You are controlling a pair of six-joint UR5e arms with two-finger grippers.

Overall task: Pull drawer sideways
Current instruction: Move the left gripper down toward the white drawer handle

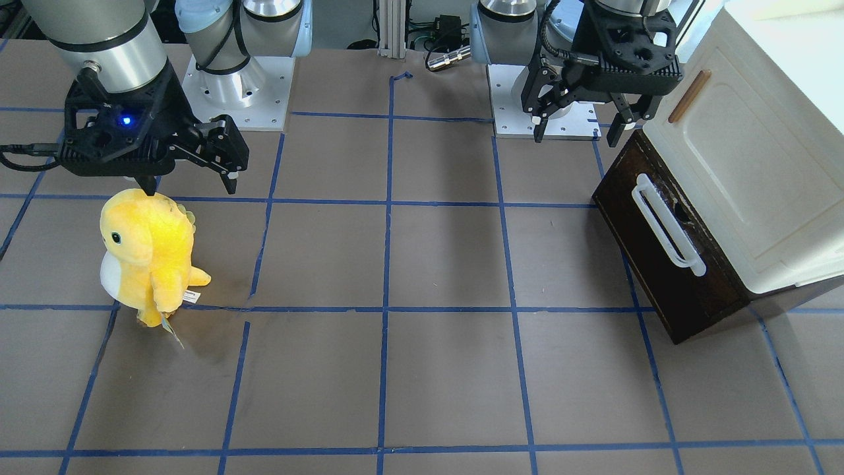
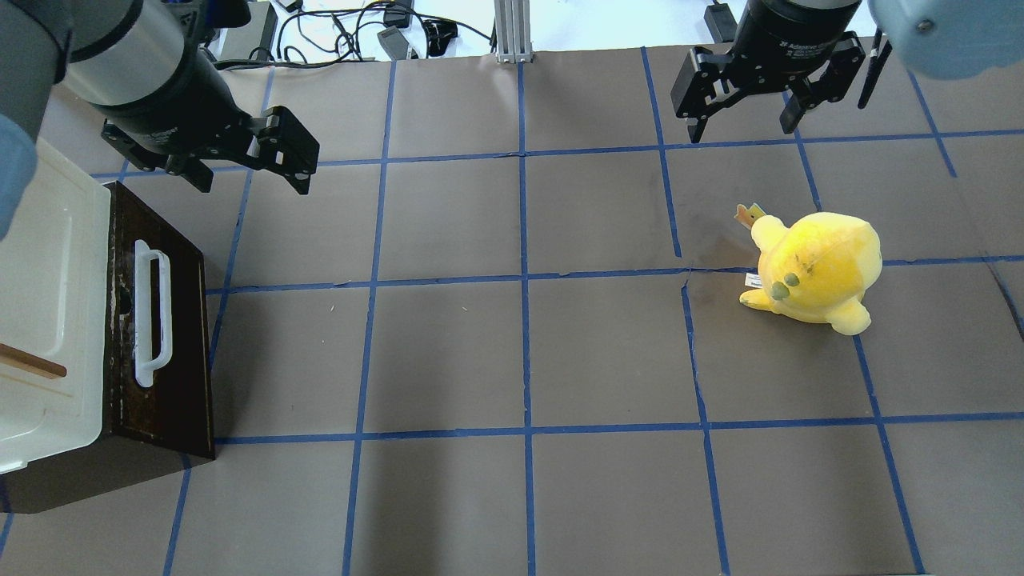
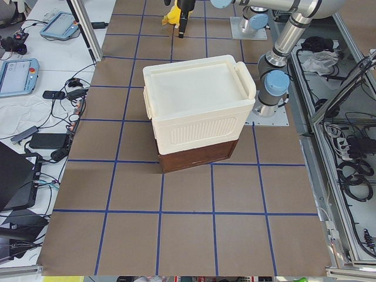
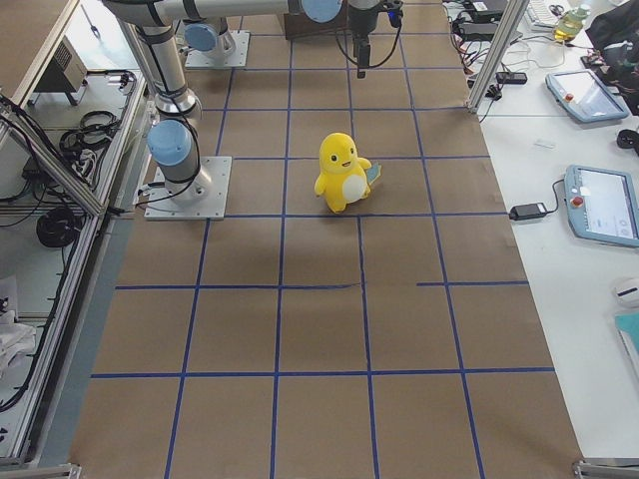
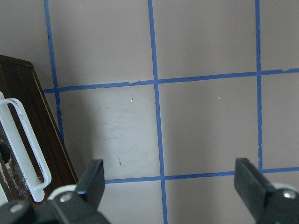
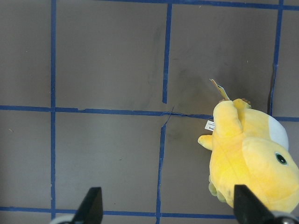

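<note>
Drawer [image 2: 188, 344] sits at the bottom of a cream-white cabinet [image 2: 48, 320], at the left edge of the tabletop [image 2: 448, 352] in the overhead view. Its dark brown front faces the middle of the tabletop. It looks pushed all the way in, so I think the pull has not started.

A long white handle [image 2: 143, 320] lies flat along the brown front. In the overhead view the handle runs up and down the picture, the same way as the long side of the drawer front.

The left tool [image 2: 252, 180] hangs in the air with its two fingers spread wide. It holds nothing. It is near one end of the drawer front but is not touching it. The left wrist view shows the brown front and the end of the handle off to one side of the spread fingers, not between them. So I think the tool must come down and slide over until the white bar sits between its fingers.

The right tool [image 2: 742, 128] is spread wide and holds nothing too. It is well apart from the drawer, on the other side of the tabletop, above a yellow plush toy [image 2: 816, 268].

The left arm is much nearer, so this pull looks like its job
</note>
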